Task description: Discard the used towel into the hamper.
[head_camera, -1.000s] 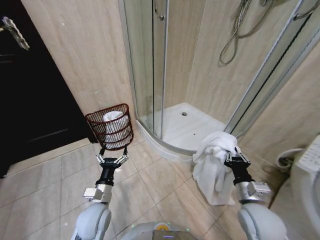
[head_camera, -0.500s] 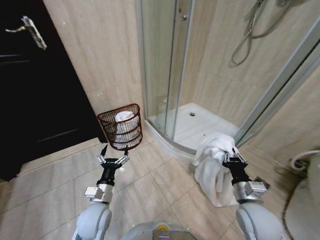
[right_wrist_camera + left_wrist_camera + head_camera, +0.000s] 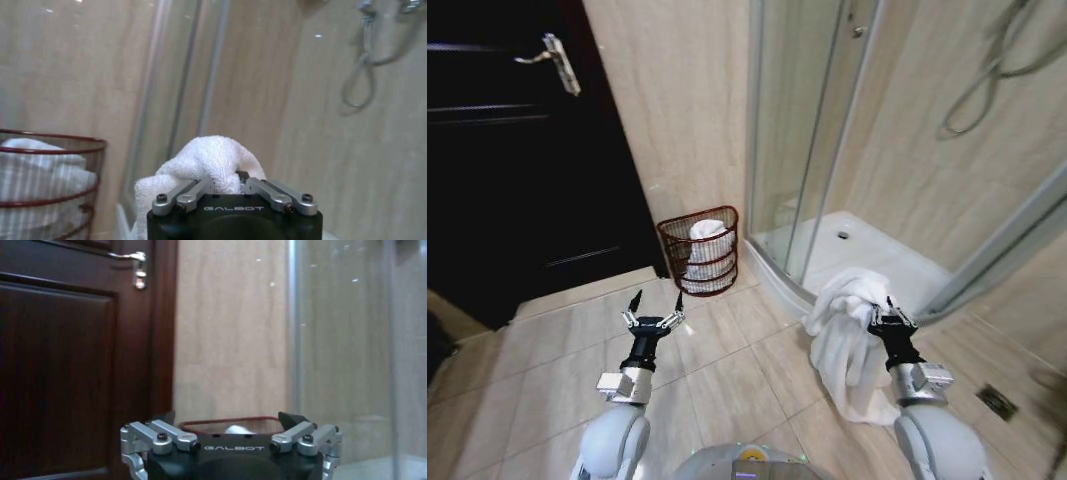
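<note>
The head camera looks down from above both arms at the tiled floor, with the hamper ahead against the wall. The left wrist camera sits low behind its gripper, facing the hamper level and from near. The right wrist camera, equally low, catches the same hamper at its edge.
</note>
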